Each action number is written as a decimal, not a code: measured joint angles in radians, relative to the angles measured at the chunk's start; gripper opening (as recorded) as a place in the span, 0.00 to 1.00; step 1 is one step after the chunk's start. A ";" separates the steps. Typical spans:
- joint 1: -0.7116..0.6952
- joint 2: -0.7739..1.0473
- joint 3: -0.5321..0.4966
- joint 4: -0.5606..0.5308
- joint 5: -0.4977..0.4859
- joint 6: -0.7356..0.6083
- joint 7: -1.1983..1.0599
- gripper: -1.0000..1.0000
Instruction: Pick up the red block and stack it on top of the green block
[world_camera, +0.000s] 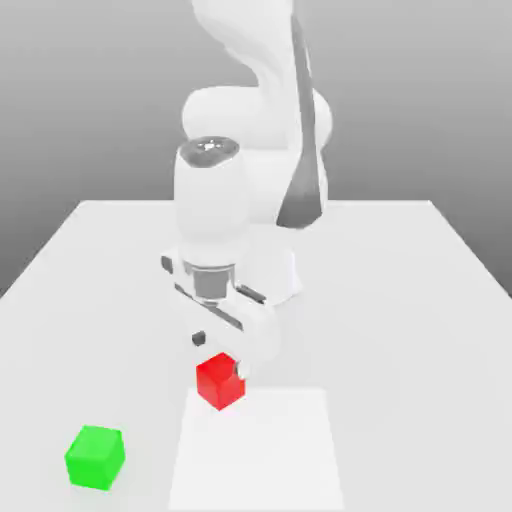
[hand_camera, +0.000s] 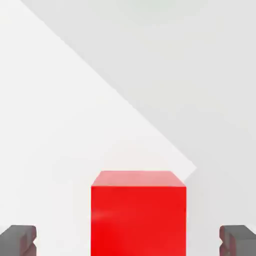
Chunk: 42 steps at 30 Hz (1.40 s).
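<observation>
My gripper (world_camera: 222, 362) hangs low over the white table (world_camera: 400, 300), pointing straight down, with its fingers spread as wide as they go. The red block (world_camera: 219, 381) sits on the table right under it, between the two fingers. Seen from my hand, the red block (hand_camera: 138, 212) stands in the middle of the gap, and the dark fingertips (hand_camera: 18, 241) show at either side of it with a clear strip of table between each pad and the block's faces. So I am straddling the block, not pinching it; nothing is held.

In the exterior view, the block rests at the near edge of my wrist, partly covered by one finger on its right upper corner. It sits at the top left corner of a brighter white patch (world_camera: 270, 450) on the table surface. From my hand, the edge of that patch runs as a slanting line across the table behind the block.

The green block (world_camera: 96, 456) lies flat on the table well apart from the red one, toward the exterior view's left and nearer to that camera. Nothing rests on top of it. My white arm (world_camera: 250, 130) rises behind the gripper, folded over itself above the middle of the table.
</observation>
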 joint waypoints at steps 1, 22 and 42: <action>0.000 0.022 -0.002 0.003 -0.007 0.020 0.005 0.50; 0.026 -0.008 -0.023 -0.001 0.000 -0.005 0.001 0.00; -0.146 0.062 -0.106 0.399 -0.074 -0.340 -0.317 0.00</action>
